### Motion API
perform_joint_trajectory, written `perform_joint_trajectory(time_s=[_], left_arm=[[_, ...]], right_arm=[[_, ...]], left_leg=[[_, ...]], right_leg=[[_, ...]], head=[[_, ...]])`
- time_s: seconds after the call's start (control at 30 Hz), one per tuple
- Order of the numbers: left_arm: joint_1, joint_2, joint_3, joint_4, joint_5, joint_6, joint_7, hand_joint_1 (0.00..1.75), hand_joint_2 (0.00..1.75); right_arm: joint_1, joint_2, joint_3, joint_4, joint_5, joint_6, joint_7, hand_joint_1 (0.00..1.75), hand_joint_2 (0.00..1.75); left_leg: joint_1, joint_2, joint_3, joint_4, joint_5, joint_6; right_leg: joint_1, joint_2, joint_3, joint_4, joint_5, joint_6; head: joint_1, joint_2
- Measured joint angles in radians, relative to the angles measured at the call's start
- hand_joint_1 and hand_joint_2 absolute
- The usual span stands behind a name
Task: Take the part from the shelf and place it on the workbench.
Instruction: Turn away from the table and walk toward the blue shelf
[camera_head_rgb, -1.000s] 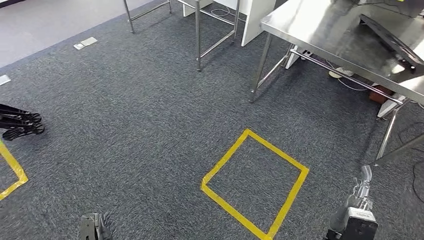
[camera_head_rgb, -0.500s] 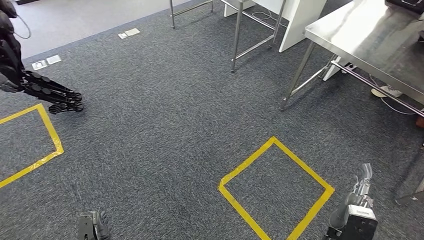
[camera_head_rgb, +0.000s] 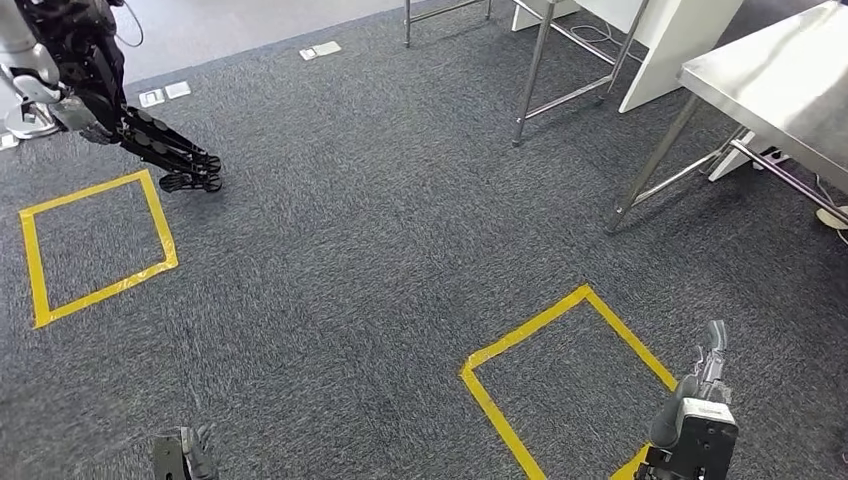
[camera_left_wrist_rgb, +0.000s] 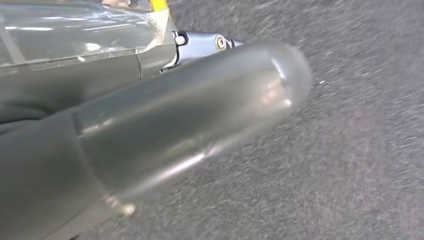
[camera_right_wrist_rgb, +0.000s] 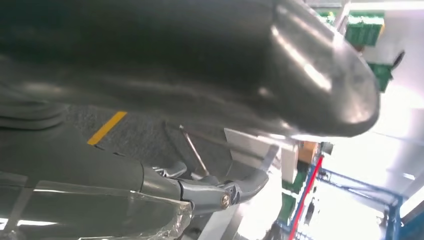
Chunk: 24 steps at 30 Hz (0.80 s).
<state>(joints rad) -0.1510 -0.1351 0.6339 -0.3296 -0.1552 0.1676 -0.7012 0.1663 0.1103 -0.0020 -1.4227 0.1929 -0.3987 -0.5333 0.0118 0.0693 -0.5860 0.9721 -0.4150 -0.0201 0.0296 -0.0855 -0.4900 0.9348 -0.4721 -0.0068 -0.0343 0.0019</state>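
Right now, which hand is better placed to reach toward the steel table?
Right, probably: the right hand hangs on the side nearer the steel table, the left hand on the far side.

**A robot test lab or workshop**

The floor is dark grey carpet (camera_head_rgb: 380, 250) with yellow tape squares (camera_head_rgb: 95, 245) marked on it. A steel counter (camera_head_rgb: 790, 85) stands far right. Another robot's black legs (camera_head_rgb: 160, 150) stand far left.

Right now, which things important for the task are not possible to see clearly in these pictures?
- Shelf and part: neither can be made out.
- Steel table, head view: cut off by the right edge.
- Left hand, head view: cut off by the bottom edge.
- Right hand, right wrist view: fingers largely hidden behind the thumb.
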Motion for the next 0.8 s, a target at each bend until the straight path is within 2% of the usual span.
perform_joint_trajectory(time_s=[0.07,0.1,0.13,0.17,0.23,0.27,0.3,0.33,0.37,0.4,0.43,0.47,0.5,0.57,0.6,0.63,0.7,0.73,0.77,0.8], left_arm=[[0.004,0.000,-0.001,0.000,0.005,0.002,0.000,0.00,0.00],[0.005,0.000,-0.001,0.000,0.009,0.005,0.000,0.00,0.00],[0.005,0.001,-0.001,0.000,0.014,0.007,0.000,0.00,0.00],[0.006,0.001,-0.001,0.000,0.019,0.010,0.000,0.00,0.00],[0.009,0.002,-0.001,0.000,0.029,0.015,0.000,0.00,0.00],[0.012,0.002,-0.001,0.000,0.032,0.020,0.000,0.00,0.00],[0.015,0.003,-0.001,0.000,0.034,0.028,0.000,0.00,0.00],[0.016,0.004,-0.002,0.002,0.033,0.039,0.004,0.00,0.00],[0.017,0.005,-0.004,0.005,0.031,0.049,0.011,0.00,0.00],[0.016,0.007,-0.007,0.011,0.029,0.057,0.019,0.00,0.00],[0.014,0.008,-0.010,0.019,0.027,0.062,0.033,0.00,0.00],[0.013,0.009,-0.013,0.027,0.026,0.064,0.051,0.00,0.00],[0.016,0.010,-0.015,0.036,0.026,0.062,0.071,0.00,0.00],[0.030,0.011,-0.016,0.051,0.027,0.056,0.105,0.00,0.00],[0.039,0.012,-0.016,0.057,0.028,0.053,0.113,0.00,0.00],[0.045,0.013,-0.016,0.062,0.029,0.052,0.115,0.00,0.00],[0.048,0.015,-0.017,0.069,0.030,0.050,0.117,0.00,0.00],[0.048,0.016,-0.017,0.072,0.030,0.050,0.118,0.00,0.00],[0.050,0.017,-0.017,0.074,0.030,0.050,0.119,0.00,0.00],[0.052,0.019,-0.017,0.077,0.030,0.051,0.122,0.00,0.00]], right_arm=[[-0.004,0.002,-0.003,0.005,0.003,0.001,0.000,0.00,0.00],[-0.007,0.002,-0.005,0.008,0.007,0.001,-0.001,0.00,0.00],[-0.011,0.002,-0.006,0.012,0.011,0.002,-0.002,0.00,0.00],[-0.016,0.003,-0.009,0.019,0.016,0.001,-0.004,0.00,0.00],[-0.026,0.002,-0.013,0.047,0.029,-0.005,-0.007,0.00,0.00],[-0.033,0.002,-0.015,0.068,0.035,-0.015,-0.008,0.00,0.00],[-0.045,0.002,-0.018,0.094,0.039,-0.027,-0.006,0.00,0.00],[-0.066,-0.001,-0.026,0.140,0.035,-0.035,0.001,0.00,0.00],[-0.100,-0.005,-0.041,0.210,0.018,-0.033,0.005,0.00,0.00],[-0.140,-0.012,-0.061,0.303,-0.006,-0.026,0.004,0.00,0.00],[-0.177,-0.021,-0.084,0.407,-0.027,-0.016,0.003,0.00,0.00],[-0.208,-0.030,-0.104,0.503,-0.038,-0.008,0.005,0.00,0.00],[-0.228,-0.037,-0.119,0.590,-0.037,-0.006,0.015,0.00,0.00],[-0.251,-0.046,-0.138,0.728,-0.025,-0.001,0.044,0.00,0.00],[-0.261,-0.047,-0.144,0.785,-0.022,0.002,0.050,0.00,0.00],[-0.269,-0.048,-0.150,0.833,-0.020,0.002,0.051,0.00,0.00],[-0.280,-0.048,-0.158,0.911,-0.019,0.002,0.051,0.00,0.00],[-0.283,-0.049,-0.162,0.943,-0.018,0.002,0.051,0.00,0.00],[-0.287,-0.050,-0.166,0.968,-0.018,0.002,0.052,0.00,0.00],[-0.291,-0.051,-0.168,0.988,-0.017,0.002,0.058,0.00,0.00]], left_leg=[[0.003,-0.025,-0.005,0.001,0.001,0.005],[0.004,-0.037,-0.005,0.001,0.002,0.008],[0.006,-0.048,-0.006,0.000,0.004,0.013],[0.007,-0.059,-0.007,-0.002,0.006,0.018],[0.008,-0.082,-0.012,-0.004,0.011,0.026],[0.009,-0.092,-0.014,-0.004,0.012,0.029],[0.009,-0.102,-0.015,-0.004,0.014,0.030],[0.009,-0.113,-0.014,-0.005,0.015,0.031],[0.011,-0.122,-0.013,-0.007,0.017,0.032],[0.014,-0.132,-0.012,-0.010,0.021,0.031],[0.016,-0.142,-0.013,-0.013,0.025,0.028],[0.019,-0.153,-0.016,-0.015,0.030,0.024],[0.022,-0.165,-0.019,-0.019,0.036,0.017],[0.027,-0.185,-0.025,-0.028,0.045,0.002],[0.025,-0.175,-0.029,-0.024,0.039,-0.003],[0.021,-0.153,-0.041,0.001,0.019,-0.005],[0.013,-0.100,-0.095,0.120,-0.052,-0.005],[0.012,-0.088,-0.128,0.197,-0.087,-0.006],[0.012,-0.084,-0.152,0.254,-0.107,-0.007],[0.012,-0.080,-0.158,0.275,-0.107,-0.009]], right_leg=[[-0.003,0.000,-0.004,0.013,-0.011,0.005],[-0.006,0.015,-0.012,0.033,-0.025,0.007],[-0.011,0.034,-0.029,0.074,-0.048,0.008],[-0.016,0.056,-0.058,0.138,-0.078,0.009],[-0.022,0.075,-0.126,0.288,-0.133,0.011],[-0.025,0.077,-0.149,0.333,-0.144,0.015],[-0.027,0.079,-0.153,0.339,-0.139,0.022],[-0.029,0.082,-0.137,0.301,-0.118,0.029],[-0.029,0.094,-0.104,0.227,-0.083,0.036],[-0.030,0.120,-0.067,0.141,-0.046,0.040],[-0.029,0.145,-0.034,0.066,-0.016,0.040],[-0.028,0.166,-0.013,0.019,0.003,0.039],[-0.026,0.177,-0.004,0.001,0.009,0.036],[-0.027,0.160,0.003,-0.011,0.016,0.034],[-0.030,0.147,0.007,-0.020,0.020,0.031],[-0.033,0.133,0.011,-0.030,0.024,0.026],[-0.032,0.100,0.014,-0.039,0.026,0.018],[-0.030,0.084,0.013,-0.040,0.025,0.016],[-0.028,0.069,0.012,-0.040,0.025,0.016],[-0.028,0.057,0.012,-0.040,0.024,0.015]], head=[[0.001,0.000],[0.001,0.000],[0.002,0.000],[0.003,0.000],[0.004,0.000],[0.004,0.000],[0.004,0.000],[0.003,0.000],[0.004,0.000],[0.004,0.000],[0.004,0.000],[0.006,0.000],[0.007,0.000],[0.009,0.000],[0.008,0.000],[0.005,0.000],[0.001,0.000],[-0.001,0.000],[-0.001,0.000],[-0.001,0.000]])
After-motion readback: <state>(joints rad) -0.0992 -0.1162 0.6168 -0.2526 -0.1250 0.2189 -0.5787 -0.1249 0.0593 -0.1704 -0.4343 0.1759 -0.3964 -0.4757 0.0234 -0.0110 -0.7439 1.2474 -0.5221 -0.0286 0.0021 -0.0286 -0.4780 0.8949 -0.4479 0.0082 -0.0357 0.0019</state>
